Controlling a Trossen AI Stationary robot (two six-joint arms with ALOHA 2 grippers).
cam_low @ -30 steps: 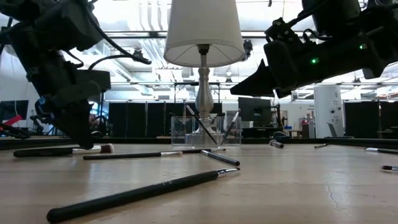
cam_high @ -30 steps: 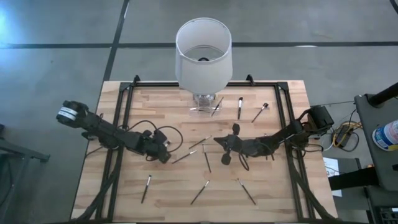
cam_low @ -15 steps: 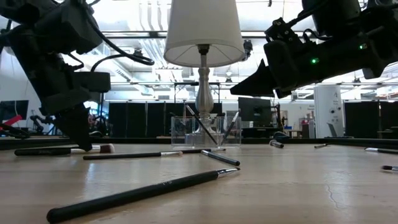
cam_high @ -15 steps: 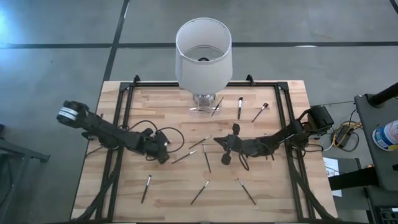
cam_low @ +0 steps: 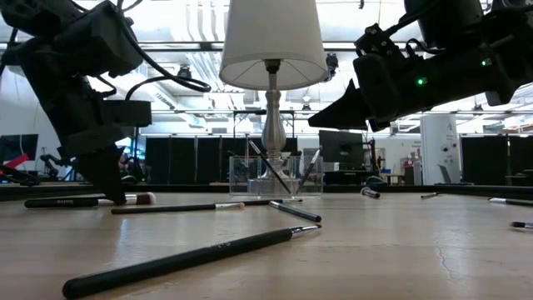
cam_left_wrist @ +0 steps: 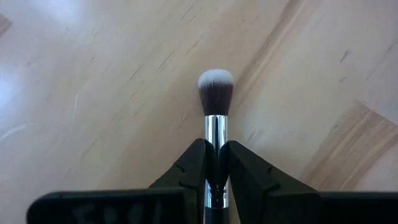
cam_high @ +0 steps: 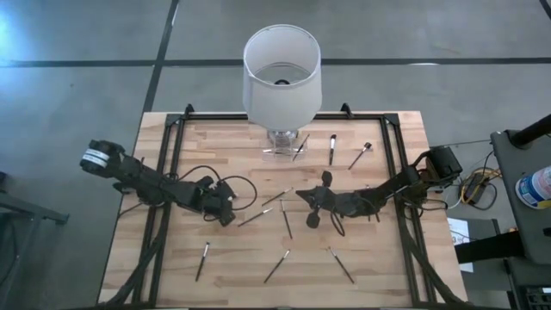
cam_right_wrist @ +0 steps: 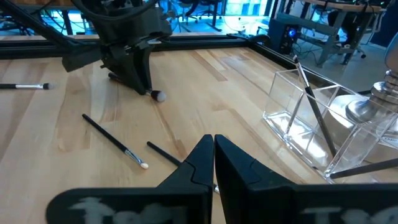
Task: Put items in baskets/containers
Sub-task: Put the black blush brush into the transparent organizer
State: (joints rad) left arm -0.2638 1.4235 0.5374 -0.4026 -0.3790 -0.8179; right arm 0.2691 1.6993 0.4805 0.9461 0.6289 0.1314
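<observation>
My left gripper [cam_left_wrist: 211, 149] is shut on a makeup brush [cam_left_wrist: 216, 99] with a silver ferrule and a dark, white-tipped head. It holds the brush low over the left-middle of the table [cam_high: 225, 215]; in the low view that brush [cam_low: 83, 200] lies level at the tabletop under the gripper [cam_low: 104, 175]. My right gripper [cam_right_wrist: 213, 142] is shut on nothing and hovers above the table's middle [cam_high: 301, 197]. The clear container [cam_high: 280, 142] stands at the lamp's foot, with a couple of brushes leaning in it [cam_low: 275, 175]. Several brushes [cam_high: 287, 220] lie scattered on the wood.
A lamp with a large white shade [cam_high: 281, 73] stands at the table's far middle edge. Loose brushes lie near the front edge [cam_high: 276, 266] and right of the container [cam_high: 332, 148]. A black frame [cam_high: 168, 155] runs along the table's sides.
The left gripper has shifted slightly with the brush in its grip. The right arm has not moved.
</observation>
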